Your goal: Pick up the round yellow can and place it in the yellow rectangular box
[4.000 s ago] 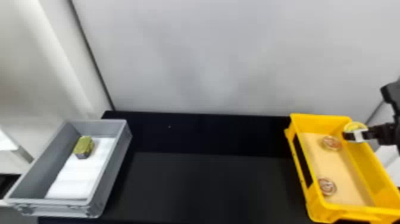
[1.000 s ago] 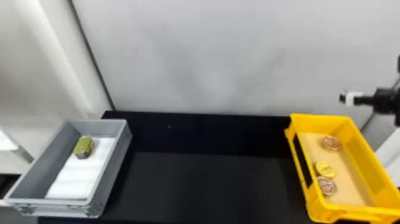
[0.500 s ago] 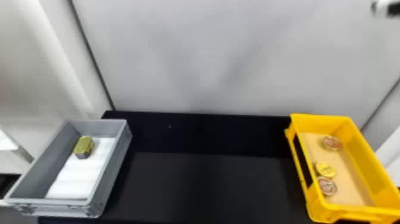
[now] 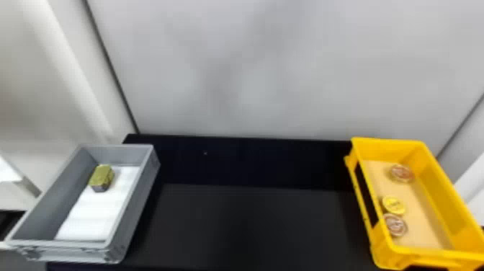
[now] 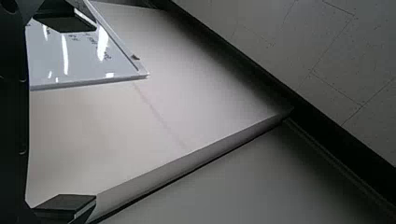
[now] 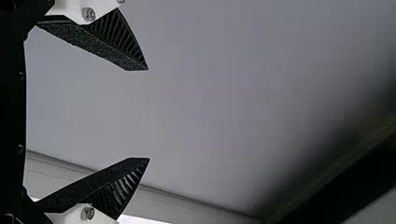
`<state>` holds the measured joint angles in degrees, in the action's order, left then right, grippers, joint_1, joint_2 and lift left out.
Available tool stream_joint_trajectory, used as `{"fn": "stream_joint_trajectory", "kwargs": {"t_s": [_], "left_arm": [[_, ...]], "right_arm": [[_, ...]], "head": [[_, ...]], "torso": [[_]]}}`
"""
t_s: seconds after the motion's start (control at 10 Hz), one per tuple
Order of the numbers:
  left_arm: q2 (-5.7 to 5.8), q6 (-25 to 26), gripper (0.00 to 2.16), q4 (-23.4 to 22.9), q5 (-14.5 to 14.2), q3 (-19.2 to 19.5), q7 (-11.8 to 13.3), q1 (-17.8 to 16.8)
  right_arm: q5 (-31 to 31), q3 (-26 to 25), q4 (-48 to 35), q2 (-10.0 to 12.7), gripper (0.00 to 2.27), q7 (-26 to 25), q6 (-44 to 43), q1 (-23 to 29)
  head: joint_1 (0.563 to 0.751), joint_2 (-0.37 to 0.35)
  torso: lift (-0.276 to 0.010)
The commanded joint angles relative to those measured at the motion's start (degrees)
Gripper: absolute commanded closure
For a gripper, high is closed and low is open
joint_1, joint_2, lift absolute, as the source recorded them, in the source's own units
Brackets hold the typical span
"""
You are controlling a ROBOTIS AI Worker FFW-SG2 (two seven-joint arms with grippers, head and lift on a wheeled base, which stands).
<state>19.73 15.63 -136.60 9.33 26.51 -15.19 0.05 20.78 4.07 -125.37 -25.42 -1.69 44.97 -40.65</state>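
round yellow can (image 4: 393, 205) lying in the yellow rectangular box (image 4: 446, 212), at four o'clock on the black desk (image 4: 252, 223).
one reddish can (image 4: 395, 225) sits close by at the yellow can's six o'clock, another (image 4: 401, 173) a little way off toward twelve; over at eight o'clock, a grey box (image 4: 142, 201) holds an olive-yellow block (image 4: 102, 176) near the far end of its white lining (image 4: 93, 216). the right hand (image 6: 148, 114) is open and empty, fingers wide apart; the left hand (image 5: 95, 113) is open too, with nothing between its fingers.

Head: high, forward-down over black table (image 4: 252, 223)
Left wrist: faces glossy board (image 5: 46, 60)
Right wrist: faces pale panel (image 6: 210, 93)
Overlap: unclear
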Motion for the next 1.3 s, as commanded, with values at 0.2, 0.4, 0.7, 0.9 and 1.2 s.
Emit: {"fn": "stream_joint_trajectory", "kwargs": {"t_s": [0.2,0.4,0.7,0.9,1.2], "left_arm": [[0.23,-0.7,0.00,-0.3,0.4,1.1,-0.1,0.5],[0.15,-1.0,0.00,-0.3,0.5,1.3,-0.1,0.8],[0.15,-1.2,0.00,-0.3,0.6,1.4,0.0,1.2],[0.15,-1.2,0.00,-0.3,0.6,1.4,0.0,1.3],[-0.12,-1.1,0.00,-0.3,0.8,1.4,0.1,1.4]], "right_arm": [[-0.5,5.1,-2.9,-3.1,0.09,-5.8,-8.2,-3.9],[-0.5,5.5,-2.8,-3.2,0.08,-7.2,-10.1,-3.7],[-0.4,5.7,-2.4,-3.1,0.12,-8.2,-11.7,-3.6],[-0.3,5.7,-2.4,-3.1,0.14,-9.3,-13.1,-3.4],[-0.4,6.0,-2.9,-3.1,0.18,-9.4,-11.8,-3.7]], "head": [[0.692,0.054],[0.692,0.054],[0.692,0.054],[0.692,0.054],[0.694,0.054]], "torso": [[-0.003],[-0.003],[-0.003],[-0.003],[-0.003]]}}
